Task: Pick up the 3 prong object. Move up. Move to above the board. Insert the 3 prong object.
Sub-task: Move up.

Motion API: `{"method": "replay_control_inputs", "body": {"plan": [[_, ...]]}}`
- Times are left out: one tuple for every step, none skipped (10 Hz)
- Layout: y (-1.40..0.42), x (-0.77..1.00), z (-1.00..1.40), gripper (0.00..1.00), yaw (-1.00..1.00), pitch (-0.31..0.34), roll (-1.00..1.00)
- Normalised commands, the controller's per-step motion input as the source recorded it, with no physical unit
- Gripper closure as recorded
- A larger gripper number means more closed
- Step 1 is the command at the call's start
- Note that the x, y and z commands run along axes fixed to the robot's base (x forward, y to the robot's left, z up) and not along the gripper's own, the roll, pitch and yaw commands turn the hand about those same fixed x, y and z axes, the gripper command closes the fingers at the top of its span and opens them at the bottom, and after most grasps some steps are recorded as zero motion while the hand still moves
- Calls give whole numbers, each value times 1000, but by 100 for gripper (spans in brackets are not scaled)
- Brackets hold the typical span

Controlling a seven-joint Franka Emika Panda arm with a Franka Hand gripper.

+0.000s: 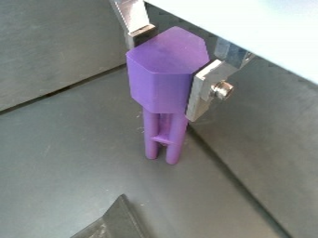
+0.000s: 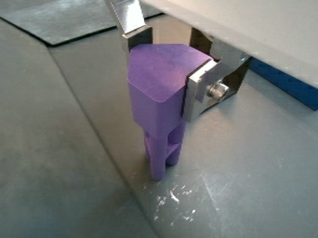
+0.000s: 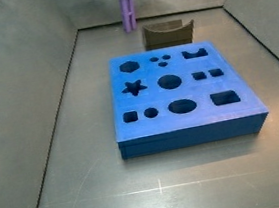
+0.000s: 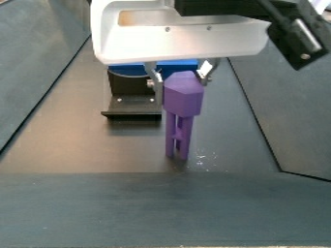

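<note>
The long light-purple plastic rod with lengthwise ridges, the 3 prong object [image 4: 181, 116], hangs upright, its long axis vertical: the thick faceted head is at the top and the slotted prongs point straight down at the grey floor. It is near the far edge of the tabletop in a side view [image 3: 128, 4], beyond the board and clear of it, with its lower tips close above the floor; whether they touch cannot be told.

The gripper [image 1: 174, 67] is clamped on the head of the rod, one flat silver finger [image 1: 206, 88] pressed against a side facet and the other finger [image 1: 132, 23] against the opposite face. Both wrist views show this grip closely, and the split between the prongs [image 2: 163, 153]; one side view shows them too.

A side view shows the large flat blue square board [image 3: 182, 96] with its dark cut-outs of star, circles, squares and hexagon, lying mid-table, and the small brown U-shaped block [image 3: 167, 34] just behind its far edge, beside the rod. In a side view the white wrist housing [image 4: 181, 29] sits directly over the rod, fingers pointing straight down.
</note>
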Motion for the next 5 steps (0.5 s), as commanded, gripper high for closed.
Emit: {"method": "replay_control_inputs", "body": {"plan": [[-71, 44, 829, 100, -37, -4, -7], [-56, 24, 707, 100, -32, 24, -1], [-26, 13, 499, 100, -23, 51, 17], [-11, 12, 332, 100, -19, 69, 31], [-6, 11, 217, 100, -15, 83, 37]]}}
